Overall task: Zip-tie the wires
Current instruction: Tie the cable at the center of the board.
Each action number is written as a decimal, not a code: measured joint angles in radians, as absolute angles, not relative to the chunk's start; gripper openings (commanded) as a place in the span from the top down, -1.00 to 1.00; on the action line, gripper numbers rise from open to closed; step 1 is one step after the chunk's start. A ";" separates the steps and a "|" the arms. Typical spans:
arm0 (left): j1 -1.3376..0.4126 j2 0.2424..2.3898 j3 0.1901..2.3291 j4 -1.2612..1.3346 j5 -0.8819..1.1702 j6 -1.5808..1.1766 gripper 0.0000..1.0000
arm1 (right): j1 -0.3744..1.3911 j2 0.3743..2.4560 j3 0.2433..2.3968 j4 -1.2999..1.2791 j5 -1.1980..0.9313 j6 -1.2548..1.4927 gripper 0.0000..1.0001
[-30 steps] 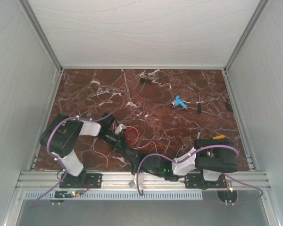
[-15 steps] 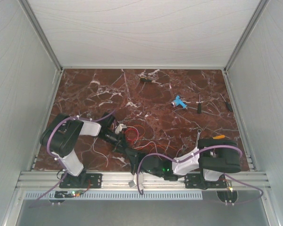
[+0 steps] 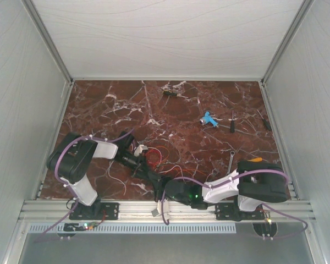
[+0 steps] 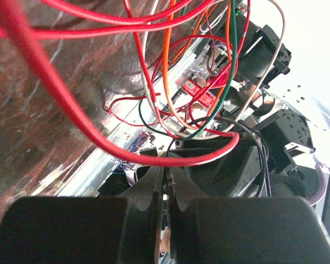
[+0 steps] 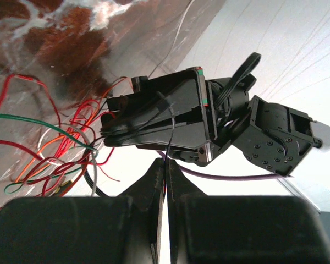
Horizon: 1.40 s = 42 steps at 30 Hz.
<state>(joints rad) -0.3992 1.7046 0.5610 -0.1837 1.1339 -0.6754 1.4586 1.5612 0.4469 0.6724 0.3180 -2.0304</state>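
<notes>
Inside a white-walled enclosure (image 3: pixel 170 33), a dark red marble tabletop with white veins (image 3: pixel 99 110) is carrying the work, and both arms are meeting low over its near edge. The left claw (image 4: pixel 166 171) is pressing fully closed, tips touching, and the right claw (image 5: pixel 165 165) is doing likewise. A hair-thin black strand (image 5: pixel 169 129) is running into each seam, though I cannot tell whether either claw is truly pinching it. Just beyond the left claw's tips, the loose tangle of thin red, white, orange and green wires (image 4: pixel 179 110) is arching up and over it. Left of the right claw's tips, the black plastic zip tie strip (image 5: pixel 91 183) is curving under that tangle, apart from the fingers. The step in hand is probably cinching the tie round the bundle. Doing it well is calling for gathering every strand inside the loop, then drawing the tail slowly along its own length while the other claw is steadying the head, so no stray wire is snagging a finger.
</notes>
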 measured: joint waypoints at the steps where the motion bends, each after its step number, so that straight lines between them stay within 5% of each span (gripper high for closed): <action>1: -0.399 1.705 0.561 -0.183 1.134 -0.676 1.00 | 1.460 1.561 0.448 0.661 0.318 -2.033 1.00; 29: -0.399 1.713 0.563 -0.176 1.136 -0.670 1.00 | 1.494 1.544 0.516 0.492 0.340 -2.057 1.00; 34: -0.399 1.713 0.563 -0.176 1.137 -0.670 1.00 | 1.492 1.545 0.516 0.501 0.329 -2.057 0.67; 42: -0.399 1.713 0.563 -0.176 1.138 -0.671 1.00 | 1.490 1.545 0.514 0.514 0.308 -2.051 0.65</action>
<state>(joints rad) -0.3992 1.7130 0.5632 -0.1757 1.1378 -0.6708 1.4902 1.5452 0.5140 0.5137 0.3084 -2.0514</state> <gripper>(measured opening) 0.003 0.172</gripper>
